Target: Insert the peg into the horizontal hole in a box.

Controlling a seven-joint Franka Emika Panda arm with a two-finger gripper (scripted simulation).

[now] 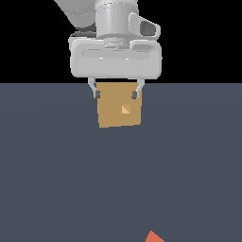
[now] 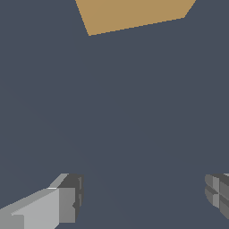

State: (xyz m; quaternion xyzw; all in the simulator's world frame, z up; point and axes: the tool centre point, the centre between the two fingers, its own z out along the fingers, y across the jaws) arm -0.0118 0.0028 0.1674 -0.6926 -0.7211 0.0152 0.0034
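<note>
The tan box [image 1: 119,106] stands on the dark floor in the middle of the exterior view, its small square hole [image 1: 125,109] facing the camera. My gripper [image 1: 116,94] hangs open in front of the box's upper part, nothing between its fingers [image 1: 96,92]. Only the orange-red tip of the peg [image 1: 153,237] shows, at the bottom edge of the exterior view, far from the gripper. In the wrist view a slice of the box [image 2: 134,15] shows, with the open gripper [image 2: 143,199] and its two pads [image 2: 71,197] wide apart over bare floor; the peg is not visible there.
Dark grey floor [image 1: 56,179] stretches all around the box and the peg. The white hand body [image 1: 116,56] sits above the box's top edge in the exterior view.
</note>
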